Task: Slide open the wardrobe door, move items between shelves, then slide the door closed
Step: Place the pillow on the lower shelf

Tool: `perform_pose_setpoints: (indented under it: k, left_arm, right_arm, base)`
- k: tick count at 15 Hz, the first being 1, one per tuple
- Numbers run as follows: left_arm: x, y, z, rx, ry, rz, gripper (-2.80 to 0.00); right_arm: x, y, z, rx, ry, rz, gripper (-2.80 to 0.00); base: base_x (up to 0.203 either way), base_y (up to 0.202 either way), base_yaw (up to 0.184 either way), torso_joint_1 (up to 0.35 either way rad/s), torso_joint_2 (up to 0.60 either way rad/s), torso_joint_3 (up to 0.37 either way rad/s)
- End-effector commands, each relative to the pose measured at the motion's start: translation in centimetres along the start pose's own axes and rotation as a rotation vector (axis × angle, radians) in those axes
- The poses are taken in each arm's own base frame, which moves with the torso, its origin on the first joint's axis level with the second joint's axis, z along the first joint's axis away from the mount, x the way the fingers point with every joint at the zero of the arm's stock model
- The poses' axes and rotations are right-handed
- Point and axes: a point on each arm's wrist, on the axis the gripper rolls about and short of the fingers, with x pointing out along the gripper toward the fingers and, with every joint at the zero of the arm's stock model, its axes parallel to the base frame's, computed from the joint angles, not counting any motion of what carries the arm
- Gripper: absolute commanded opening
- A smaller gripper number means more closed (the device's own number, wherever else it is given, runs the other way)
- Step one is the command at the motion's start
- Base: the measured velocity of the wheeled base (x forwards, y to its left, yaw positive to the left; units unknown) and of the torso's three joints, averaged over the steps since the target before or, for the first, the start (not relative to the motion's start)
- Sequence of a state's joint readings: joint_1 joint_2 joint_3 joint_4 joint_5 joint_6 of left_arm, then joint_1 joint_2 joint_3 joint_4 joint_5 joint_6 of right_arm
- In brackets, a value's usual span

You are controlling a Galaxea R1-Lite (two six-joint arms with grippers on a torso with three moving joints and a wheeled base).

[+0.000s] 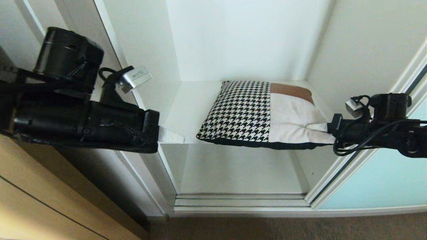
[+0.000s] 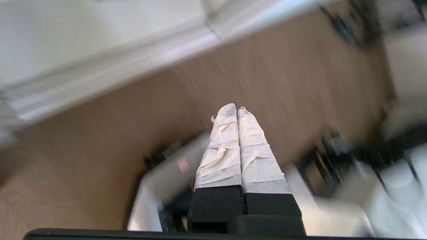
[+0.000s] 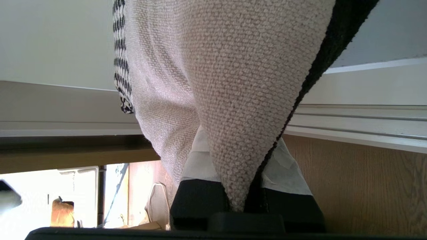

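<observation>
The cushion (image 1: pixel 260 115), houndstooth on one half with brown and cream patches on the other, lies on the white shelf (image 1: pixel 190 106) with its front edge over the shelf's lip. My right gripper (image 1: pixel 323 128) is shut on its cream front corner; the right wrist view shows the cream cloth (image 3: pixel 233 83) pinched between the taped fingers (image 3: pixel 287 166). My left gripper (image 1: pixel 176 136) is shut and empty at the shelf's front left corner, apart from the cushion. In the left wrist view its taped fingers (image 2: pixel 257 156) press together over the floor. The sliding wardrobe door (image 1: pixel 377 180) stands slid open on the right.
A light wooden cabinet (image 1: pixel 50 200) stands on the left beside the wardrobe. Below the shelf is a lower white compartment (image 1: pixel 240 173), with the door's bottom track (image 1: pixel 240 201) along its front. Brown floor (image 1: pixel 287 228) lies in front.
</observation>
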State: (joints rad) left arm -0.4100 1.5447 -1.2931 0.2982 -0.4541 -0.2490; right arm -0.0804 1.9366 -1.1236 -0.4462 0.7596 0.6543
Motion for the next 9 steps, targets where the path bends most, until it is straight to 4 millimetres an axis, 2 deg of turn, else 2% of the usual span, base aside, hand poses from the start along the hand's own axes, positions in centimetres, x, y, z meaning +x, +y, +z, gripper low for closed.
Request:
perform_pose_setpoints:
  k: [1, 3, 5, 6, 9]
  left_arm:
    - [3.0, 1.2, 0.3, -0.023, -0.009, 0.096, -2.8]
    - [5.4, 2.1, 0.8, -0.021, -0.055, 0.159, -2.8]
    - [6.9, 2.6, 1.4, -0.022, -0.054, 0.17, -2.8]
    - [7.7, 2.9, 1.3, -0.025, -0.039, 0.172, 0.0]
    - [10.1, 3.3, 0.6, -0.033, 0.013, 0.159, 0.0]
  right_arm:
    - [-0.3, -0.1, 0.3, 0.001, -0.01, 0.0, -2.8]
    - [-0.1, -0.8, 0.1, 0.015, 0.0, -0.011, -2.8]
    - [-0.2, -0.8, 0.2, 0.004, -0.007, -0.011, -2.8]
    - [-0.4, -0.9, 0.4, 0.004, -0.012, -0.015, -2.8]
    - [-0.3, -1.3, 0.3, 0.011, -0.01, -0.021, -2.8]
  base:
    - [0.0, 0.0, 0.0, 0.0, 0.0, 0.0]
    - [0.0, 0.0, 0.0, 0.0, 0.0, 0.0]
    - [0.0, 0.0, 0.0, 0.0, 0.0, 0.0]
    - [0.0, 0.0, 0.0, 0.0, 0.0, 0.0]
    - [0.0, 0.0, 0.0, 0.0, 0.0, 0.0]
